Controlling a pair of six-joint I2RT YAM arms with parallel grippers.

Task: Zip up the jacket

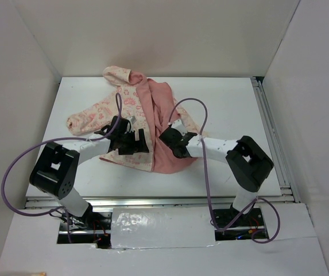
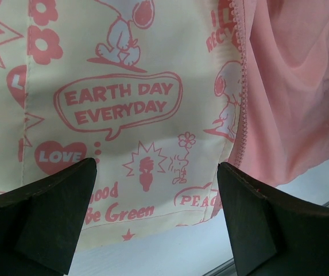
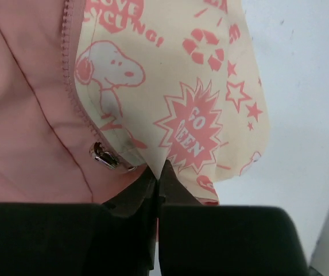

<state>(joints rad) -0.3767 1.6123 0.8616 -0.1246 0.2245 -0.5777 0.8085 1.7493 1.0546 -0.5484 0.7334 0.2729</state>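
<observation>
The jacket (image 1: 131, 109) lies open on the white table (image 1: 227, 109), hood at the back, printed cream panel on the left, salmon lining (image 1: 163, 109) on the right. My left gripper (image 1: 132, 144) is open over the lower hem of the printed panel (image 2: 124, 103), with its fingers (image 2: 55, 213) wide apart and nothing between them. The zipper teeth (image 2: 243, 86) run along that panel's right edge. My right gripper (image 1: 169, 141) is shut on a fold of the jacket's printed fabric (image 3: 204, 98), as the right wrist view (image 3: 159, 170) shows. The metal zipper slider (image 3: 104, 156) sits just left of the fingers.
White walls enclose the table on three sides. A metal rail (image 1: 269, 132) runs along the table's right edge and another along the front edge (image 1: 153, 201). Purple cables (image 1: 201, 123) loop above both arms.
</observation>
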